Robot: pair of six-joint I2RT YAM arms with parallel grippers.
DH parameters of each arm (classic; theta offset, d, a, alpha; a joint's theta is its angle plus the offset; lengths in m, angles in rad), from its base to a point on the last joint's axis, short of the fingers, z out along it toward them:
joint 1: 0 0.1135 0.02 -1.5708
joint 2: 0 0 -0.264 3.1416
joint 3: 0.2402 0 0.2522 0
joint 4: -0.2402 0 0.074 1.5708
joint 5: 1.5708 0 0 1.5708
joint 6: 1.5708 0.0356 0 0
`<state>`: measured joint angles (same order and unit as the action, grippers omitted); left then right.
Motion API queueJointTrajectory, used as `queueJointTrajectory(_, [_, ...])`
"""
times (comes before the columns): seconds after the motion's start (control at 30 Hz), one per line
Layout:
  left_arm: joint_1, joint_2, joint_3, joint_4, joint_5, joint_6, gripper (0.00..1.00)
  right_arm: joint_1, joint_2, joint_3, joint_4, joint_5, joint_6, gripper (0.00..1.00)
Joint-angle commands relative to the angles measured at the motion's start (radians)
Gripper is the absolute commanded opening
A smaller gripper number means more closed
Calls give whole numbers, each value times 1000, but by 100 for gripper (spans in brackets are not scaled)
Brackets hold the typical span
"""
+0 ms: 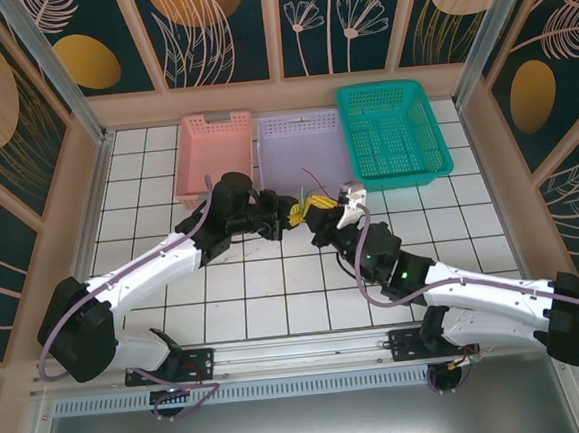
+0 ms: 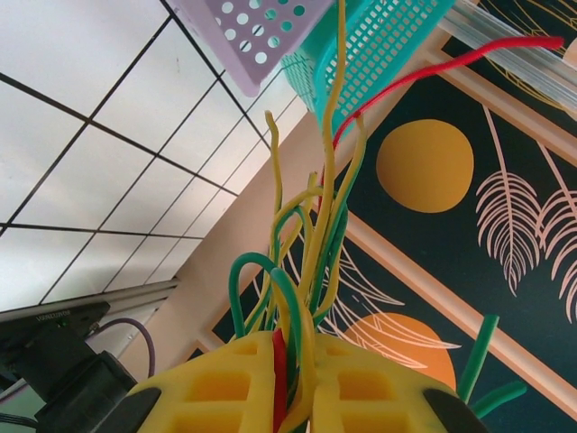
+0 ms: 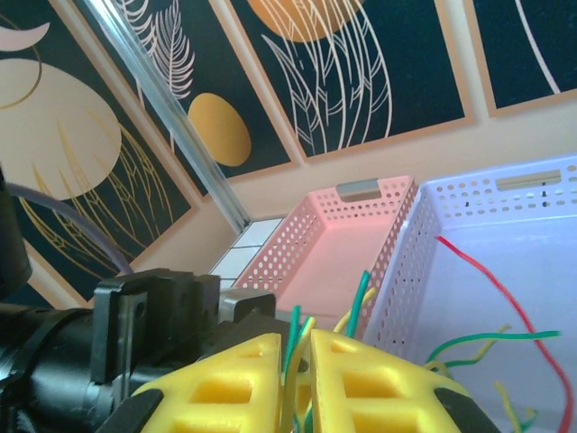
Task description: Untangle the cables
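A tangled bunch of yellow, green and red cables (image 1: 306, 207) hangs between both grippers, above the tiles in front of the lilac basket. My left gripper (image 1: 282, 217) is shut on the bunch from the left; its yellow fingers (image 2: 216, 383) pinch red, green and yellow cables (image 2: 311, 253), which fan out ahead, one red strand (image 2: 469, 56) reaching far right. My right gripper (image 1: 321, 212) is shut on the bunch from the right; green and yellow cables (image 3: 302, 347) stick out between its fingers (image 3: 383, 383). Loose ends of the cables (image 3: 505, 298), red, green and yellow, trail over the lilac basket.
Three baskets stand along the back wall: pink basket (image 1: 212, 154), lilac basket (image 1: 304, 150) and teal basket (image 1: 391, 130). White tiled floor (image 1: 275, 288) lies between the arms. Walls enclose the sides, and the left arm's wrist (image 3: 135, 334) sits close to my right fingers.
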<state>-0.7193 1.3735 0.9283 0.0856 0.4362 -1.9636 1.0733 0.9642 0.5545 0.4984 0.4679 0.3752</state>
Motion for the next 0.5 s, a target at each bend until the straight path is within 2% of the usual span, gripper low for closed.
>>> queueJointTrajectory(0.0, [55, -26, 65, -6, -143, 11, 33, -103, -55, 30, 58, -292, 97, 0])
queueJointTrajectory(0.03, [55, -36, 78, -36, -139, 33, 49, -175, -56, 49, 39, -399, 126, 0])
queueJointTrajectory(0.1, [56, -53, 97, -84, -137, 82, 68, -297, -48, 89, 2, -611, 152, 0])
queueJointTrajectory(0.2, [62, -78, 114, -133, -133, 136, 76, -400, -42, 139, -92, -810, 99, 0])
queueJointTrajectory(0.33, [67, -70, 146, -174, -67, 187, 82, -414, -84, 146, -179, -824, -67, 0])
queueJointTrajectory(0.47, [61, -15, 215, -219, -1, 263, 87, -420, -87, 133, -149, -823, -119, 0])
